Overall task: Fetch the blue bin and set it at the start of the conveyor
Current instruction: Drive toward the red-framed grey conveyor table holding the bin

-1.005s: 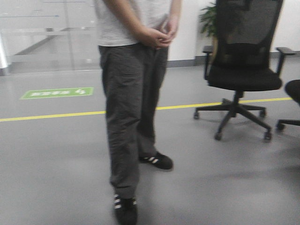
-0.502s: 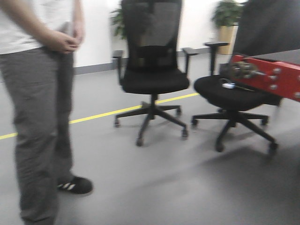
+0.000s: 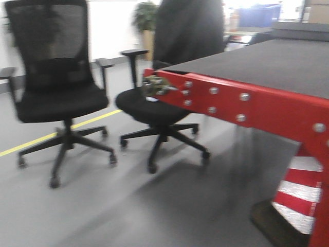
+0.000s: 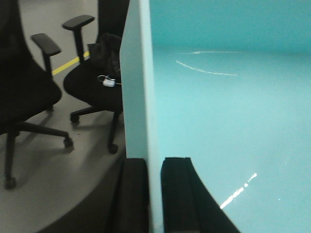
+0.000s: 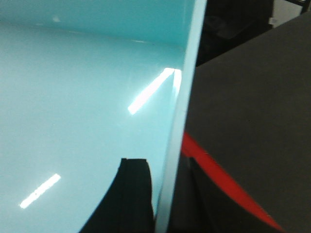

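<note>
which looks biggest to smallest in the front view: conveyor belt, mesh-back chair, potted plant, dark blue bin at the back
1. conveyor belt, closest to the camera and cropped by the frame
2. mesh-back chair
3. potted plant and dark blue bin look about alike; both are far back, so unranked

Facing the conveyor start (image 3: 277,59) at the right of the front view, with two office chairs standing left of it: the nearer chair (image 3: 154,103) sitting just beside its corner, the farther chair (image 3: 54,98) well to the left. Spotting a plant (image 3: 145,15) standing behind both. Clamping the tub (image 4: 218,121) by its left wall with the left gripper (image 4: 154,194), one finger inside and one outside; clamping the right wall with the right gripper (image 5: 161,199) likewise — conveyor start lying beyond that wall, to the right.
</note>
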### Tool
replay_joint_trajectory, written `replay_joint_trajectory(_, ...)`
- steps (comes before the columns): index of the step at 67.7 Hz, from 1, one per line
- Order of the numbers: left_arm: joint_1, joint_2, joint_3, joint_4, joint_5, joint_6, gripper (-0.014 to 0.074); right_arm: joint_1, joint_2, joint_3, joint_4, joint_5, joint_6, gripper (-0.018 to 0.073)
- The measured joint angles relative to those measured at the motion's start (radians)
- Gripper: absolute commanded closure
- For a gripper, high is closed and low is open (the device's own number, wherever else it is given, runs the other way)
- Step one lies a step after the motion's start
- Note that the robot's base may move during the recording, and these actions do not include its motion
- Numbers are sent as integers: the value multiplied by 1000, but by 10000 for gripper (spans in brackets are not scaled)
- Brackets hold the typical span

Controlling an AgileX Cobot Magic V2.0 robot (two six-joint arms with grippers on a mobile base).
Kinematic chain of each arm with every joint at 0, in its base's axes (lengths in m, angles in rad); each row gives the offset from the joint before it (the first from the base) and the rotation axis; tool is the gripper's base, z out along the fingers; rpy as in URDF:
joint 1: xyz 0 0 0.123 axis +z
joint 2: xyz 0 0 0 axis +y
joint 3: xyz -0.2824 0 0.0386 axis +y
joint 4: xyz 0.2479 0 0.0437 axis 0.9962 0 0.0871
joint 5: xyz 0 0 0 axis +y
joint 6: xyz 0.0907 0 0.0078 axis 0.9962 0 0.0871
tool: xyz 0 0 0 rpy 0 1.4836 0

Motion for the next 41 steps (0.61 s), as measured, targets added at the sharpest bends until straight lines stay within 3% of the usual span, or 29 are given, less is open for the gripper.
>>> replay_joint_trajectory(41,0,0,0,0,0,-4,708,0,0,0,-2,-17,-2,711)
